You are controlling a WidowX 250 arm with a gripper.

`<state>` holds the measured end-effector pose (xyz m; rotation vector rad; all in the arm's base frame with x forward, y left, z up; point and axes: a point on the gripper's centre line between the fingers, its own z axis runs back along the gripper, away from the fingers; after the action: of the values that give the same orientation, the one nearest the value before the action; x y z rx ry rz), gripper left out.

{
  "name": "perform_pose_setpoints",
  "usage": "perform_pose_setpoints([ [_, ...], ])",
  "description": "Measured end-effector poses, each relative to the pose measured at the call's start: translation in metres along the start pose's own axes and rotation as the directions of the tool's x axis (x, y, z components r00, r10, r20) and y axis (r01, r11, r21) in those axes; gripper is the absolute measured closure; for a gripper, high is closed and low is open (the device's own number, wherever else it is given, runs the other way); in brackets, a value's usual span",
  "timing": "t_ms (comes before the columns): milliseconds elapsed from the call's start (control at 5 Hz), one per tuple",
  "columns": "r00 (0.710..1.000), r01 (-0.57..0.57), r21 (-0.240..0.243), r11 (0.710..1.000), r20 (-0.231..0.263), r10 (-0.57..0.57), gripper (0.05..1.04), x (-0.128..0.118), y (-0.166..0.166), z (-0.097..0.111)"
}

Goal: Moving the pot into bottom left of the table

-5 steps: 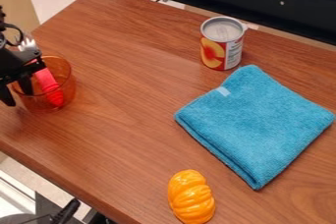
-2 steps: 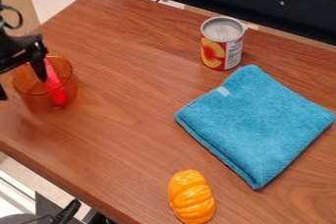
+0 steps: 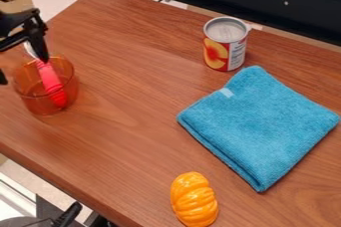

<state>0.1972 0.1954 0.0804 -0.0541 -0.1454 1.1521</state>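
The gripper (image 3: 23, 70) is at the left edge, open, its two fingers spread wide above the pot's rim. One fingertip hangs over the back of the pot and the other is at the picture's left border. The pot, a clear orange container (image 3: 69, 84), stands upright on the left part of the table (image 3: 126, 116). A utensil with a red handle (image 3: 51, 81) leans inside it, its metal end sticking up behind the gripper's nearer finger.
A can (image 3: 225, 47) stands toward the back. The folded blue towel (image 3: 259, 124) lies on the right side. Near the front edge is an orange pumpkin-like toy (image 3: 193, 200).
The gripper has risen from around the pot's rim and shifted slightly back. The pot and the utensil in it have stayed nearly in place.
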Motion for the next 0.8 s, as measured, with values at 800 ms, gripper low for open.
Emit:
perform_pose_setpoints([
  [800, 0.897, 0.425, 0.042, 0.904, 0.114, -0.427, 0.083, -0.04, -0.109, 0.001],
])
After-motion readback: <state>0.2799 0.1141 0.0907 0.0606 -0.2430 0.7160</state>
